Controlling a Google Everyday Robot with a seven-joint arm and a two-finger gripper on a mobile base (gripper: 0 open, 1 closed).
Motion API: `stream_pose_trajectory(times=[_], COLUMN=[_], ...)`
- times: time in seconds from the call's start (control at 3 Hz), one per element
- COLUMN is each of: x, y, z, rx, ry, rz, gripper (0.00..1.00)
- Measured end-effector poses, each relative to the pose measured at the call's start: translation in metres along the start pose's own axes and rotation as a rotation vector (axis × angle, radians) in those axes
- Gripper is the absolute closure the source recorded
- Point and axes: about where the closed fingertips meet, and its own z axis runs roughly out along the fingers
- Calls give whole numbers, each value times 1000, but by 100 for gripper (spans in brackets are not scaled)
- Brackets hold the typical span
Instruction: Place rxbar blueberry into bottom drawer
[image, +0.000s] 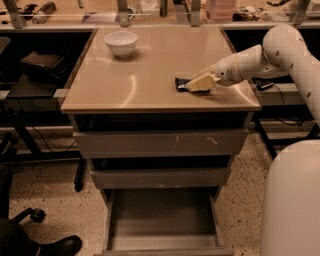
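The rxbar blueberry (181, 82), a small dark flat bar, lies on the tan cabinet top (135, 80) near its right front. My gripper (193, 86) reaches in from the right and rests low on the bar's right end, covering part of it. The bottom drawer (162, 215) is pulled out below the cabinet front, and its plain grey floor holds nothing.
A white bowl (121, 43) stands at the back left of the top. The two shallower grey drawers (160, 144) (160, 177) are slightly out above the bottom one. My white body (292, 200) fills the right front. A person's shoe (61, 246) is at the lower left.
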Motion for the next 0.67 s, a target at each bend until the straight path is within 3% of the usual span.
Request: stream_pose_trajectory(times=[0.33, 0.67], x=[2, 8], y=[36, 93], z=[-27, -81], rx=[-81, -120], ry=[-91, -187], rz=[12, 58], gripper=[100, 100])
